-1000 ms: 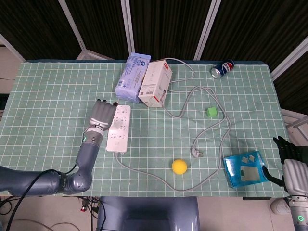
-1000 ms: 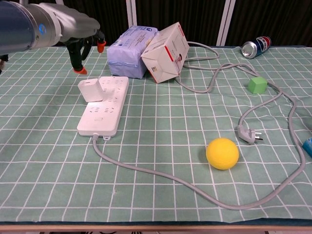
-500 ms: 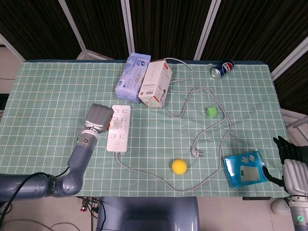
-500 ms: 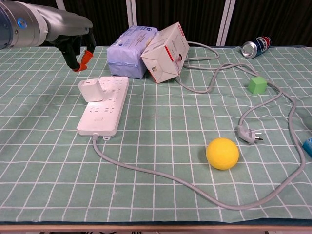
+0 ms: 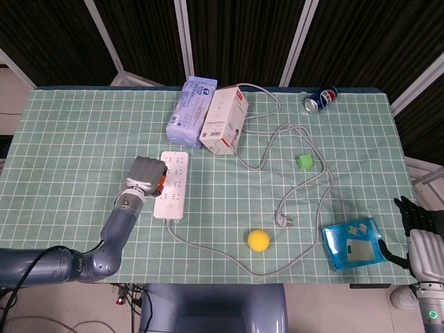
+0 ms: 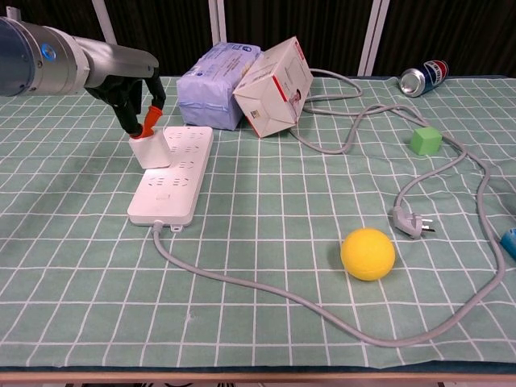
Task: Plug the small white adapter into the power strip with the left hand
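adapter (image 6: 150,150) on power strip (image 6: 173,179), ball (image 6: 368,254) right

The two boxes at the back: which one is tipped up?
The white carton with red print is tipped, leaning against the pale blue packet, which lies flat on the table.

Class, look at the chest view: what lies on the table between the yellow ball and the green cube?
Between the yellow ball and the green cube lies the loose grey plug with its cable; the chest view shows it.

From the head view, the left robot hand (image 5: 143,175) hides the small white plastic adapter entirely. In the chest view its fingers (image 6: 151,118) cover the small white plastic adapter's (image 6: 150,150) top, so any grip cannot be judged. The right robot hand (image 5: 416,220) is cut off by the frame edge.
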Robot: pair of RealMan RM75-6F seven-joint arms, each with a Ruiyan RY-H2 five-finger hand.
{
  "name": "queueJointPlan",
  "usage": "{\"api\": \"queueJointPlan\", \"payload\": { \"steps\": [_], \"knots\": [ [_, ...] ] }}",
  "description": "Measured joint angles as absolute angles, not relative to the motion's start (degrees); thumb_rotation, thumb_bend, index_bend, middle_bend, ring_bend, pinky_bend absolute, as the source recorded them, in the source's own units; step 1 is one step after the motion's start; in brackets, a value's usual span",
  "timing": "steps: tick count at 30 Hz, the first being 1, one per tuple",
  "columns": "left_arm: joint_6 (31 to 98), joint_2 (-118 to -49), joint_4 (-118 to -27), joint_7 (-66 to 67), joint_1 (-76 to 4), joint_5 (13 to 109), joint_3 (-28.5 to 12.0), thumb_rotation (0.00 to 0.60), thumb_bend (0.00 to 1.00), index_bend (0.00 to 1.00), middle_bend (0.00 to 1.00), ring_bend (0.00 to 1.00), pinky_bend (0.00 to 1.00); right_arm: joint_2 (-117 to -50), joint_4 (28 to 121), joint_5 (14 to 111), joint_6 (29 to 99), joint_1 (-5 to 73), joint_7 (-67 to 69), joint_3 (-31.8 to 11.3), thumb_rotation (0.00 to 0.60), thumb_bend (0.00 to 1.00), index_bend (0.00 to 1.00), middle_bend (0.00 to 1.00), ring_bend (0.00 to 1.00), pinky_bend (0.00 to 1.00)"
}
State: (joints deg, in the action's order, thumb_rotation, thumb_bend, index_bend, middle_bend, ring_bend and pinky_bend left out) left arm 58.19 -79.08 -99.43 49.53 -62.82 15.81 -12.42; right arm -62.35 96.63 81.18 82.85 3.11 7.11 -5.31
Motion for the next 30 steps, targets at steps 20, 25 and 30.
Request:
{"api": "queueJointPlan", "payload": {
  "steps": [20, 25, 30],
  "knots": [
    [40.65, -83.57, -87.3, 2.54, -50.06, 48.94, -20.17, 0.6, 0.57, 0.85, 1.0, 0.93, 1.0, -62.46, 96.58, 80.91, 82.66, 3.15, 6.65, -5.32, 0.6, 0.4, 0.0, 0.0, 0.0, 0.04],
    [38.76, -84.95, -84.17, -3.96, -48.61, 52.81, -20.1, 0.6, 0.57, 0.85, 1.0, 0.93, 1.0, -62.58, 96.51, 80.84, 82.72, 3.16, 6.24, -5.36, 0.6, 0.4, 0.0, 0.0, 0.0, 0.04],
    [37.94, -85.81, -81.52, -9.75, -47.24, 57.57, -19.67, 0.6, 0.57, 0.85, 1.0, 0.93, 1.0, -62.72, 96.44, 80.67, 82.69, 3.19, 5.87, -5.4, 0.6, 0.4, 0.0, 0.0, 0.0, 0.04]
  ]
}}
